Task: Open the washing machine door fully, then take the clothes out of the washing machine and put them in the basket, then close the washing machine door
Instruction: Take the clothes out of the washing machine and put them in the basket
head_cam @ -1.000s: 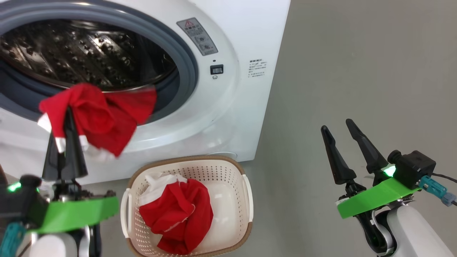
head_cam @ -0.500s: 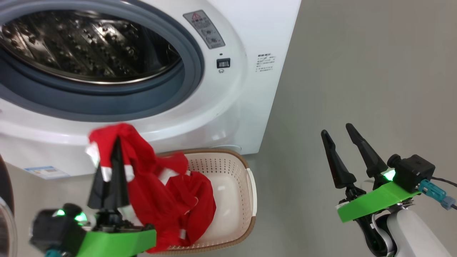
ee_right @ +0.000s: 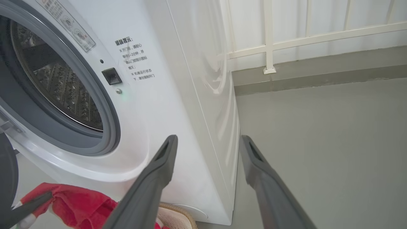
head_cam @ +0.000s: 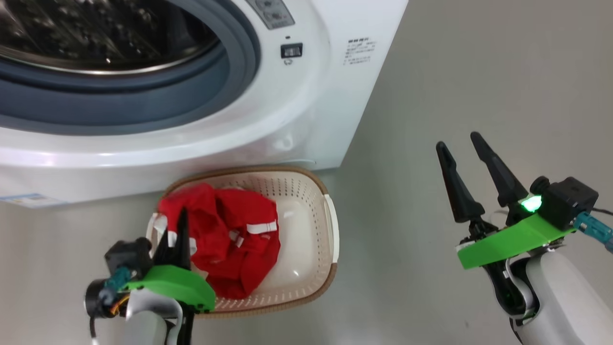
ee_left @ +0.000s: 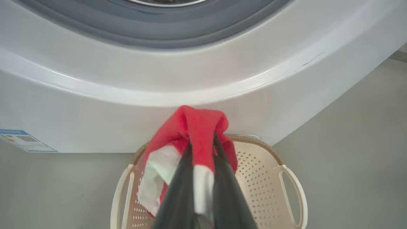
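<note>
The white washing machine (head_cam: 297,110) stands with its drum mouth open. Below it on the floor sits the cream basket (head_cam: 330,225). Red clothes (head_cam: 230,239) with white trim lie in the basket's left half. My left gripper (head_cam: 179,218) is over the basket's left side, shut on a red garment (ee_left: 198,127) that drapes over its fingertips above the basket (ee_left: 254,165). To the right, my right gripper (head_cam: 457,140) hangs open over bare floor with nothing between its fingers. In the right wrist view the washing machine door's dark rim (ee_right: 6,171) shows at the left edge.
Grey floor (head_cam: 479,72) stretches to the right of the machine. A white railing and low grey kerb (ee_right: 318,73) run behind it. A blue sticker (ee_left: 22,140) marks the machine's lower front left.
My left gripper has carried the red garment from the drum's mouth down to the basket, onto the clothes there. The head view has tilted downward. The right gripper stays open, roughly in place.
</note>
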Motion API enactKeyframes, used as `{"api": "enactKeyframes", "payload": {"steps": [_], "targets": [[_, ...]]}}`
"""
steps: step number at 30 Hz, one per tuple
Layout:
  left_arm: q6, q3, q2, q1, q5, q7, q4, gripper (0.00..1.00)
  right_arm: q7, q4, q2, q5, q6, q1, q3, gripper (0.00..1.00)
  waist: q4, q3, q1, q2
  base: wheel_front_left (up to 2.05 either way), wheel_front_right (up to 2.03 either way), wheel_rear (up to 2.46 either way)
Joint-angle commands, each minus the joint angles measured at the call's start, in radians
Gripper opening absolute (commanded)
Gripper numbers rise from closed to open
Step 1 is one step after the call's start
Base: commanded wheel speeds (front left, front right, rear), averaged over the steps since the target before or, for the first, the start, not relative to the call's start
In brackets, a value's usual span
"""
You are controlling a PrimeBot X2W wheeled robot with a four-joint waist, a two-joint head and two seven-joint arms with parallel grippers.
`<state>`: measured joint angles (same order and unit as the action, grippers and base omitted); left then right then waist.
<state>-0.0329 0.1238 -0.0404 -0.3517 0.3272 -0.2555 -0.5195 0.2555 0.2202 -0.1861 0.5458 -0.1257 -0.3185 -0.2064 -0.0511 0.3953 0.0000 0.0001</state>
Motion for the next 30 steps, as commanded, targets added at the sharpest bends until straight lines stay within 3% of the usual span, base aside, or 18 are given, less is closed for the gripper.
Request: {"api": "enactKeyframes", "payload": {"steps": [1,15,26,27,28,29,30], "targets": [[0.017,-0.019,-0.010,-0.050,0.028,0.007,-0.072,0.00,0.006,-0.026,-0.008,0.008,-0.005,-0.018,-0.022,1.00,-0.023,0.058,0.0000,-0.0001,0.00,0.00,0.00],[0.114,0.063,-0.010,-0.310,0.221,0.134,-0.627,0.00,0.006,-0.027,0.011,0.005,-0.005,-0.088,-0.045,1.00,-0.094,0.185,0.0000,-0.0001,0.00,0.00,0.00],[0.140,0.091,-0.010,-0.387,0.260,0.200,-0.753,0.00,0.006,-0.024,0.029,0.011,-0.005,-0.135,-0.056,1.00,-0.124,0.272,0.0000,-0.0001,0.00,0.00,0.00],[0.139,0.091,-0.010,-0.389,0.262,0.204,-0.756,0.11,0.006,-0.022,0.029,0.012,-0.005,-0.136,-0.056,1.00,-0.124,0.274,0.0000,-0.0001,0.00,0.00,0.00],[0.139,0.092,-0.011,-0.391,0.262,0.204,-0.758,0.47,0.006,-0.021,0.029,0.013,-0.005,-0.137,-0.056,1.00,-0.124,0.274,0.0000,-0.0001,0.00,0.00,0.00],[0.139,0.095,-0.011,-0.392,0.260,0.201,-0.760,1.00,0.006,-0.019,0.029,0.013,-0.005,-0.138,-0.056,1.00,-0.123,0.274,0.0000,-0.0001,0.00,0.00,0.00],[0.137,0.095,-0.011,-0.393,0.261,0.196,-0.761,1.00,0.006,-0.017,0.029,0.014,-0.005,-0.139,-0.056,1.00,-0.121,0.272,0.0000,-0.0001,0.00,0.00,0.00]]}}
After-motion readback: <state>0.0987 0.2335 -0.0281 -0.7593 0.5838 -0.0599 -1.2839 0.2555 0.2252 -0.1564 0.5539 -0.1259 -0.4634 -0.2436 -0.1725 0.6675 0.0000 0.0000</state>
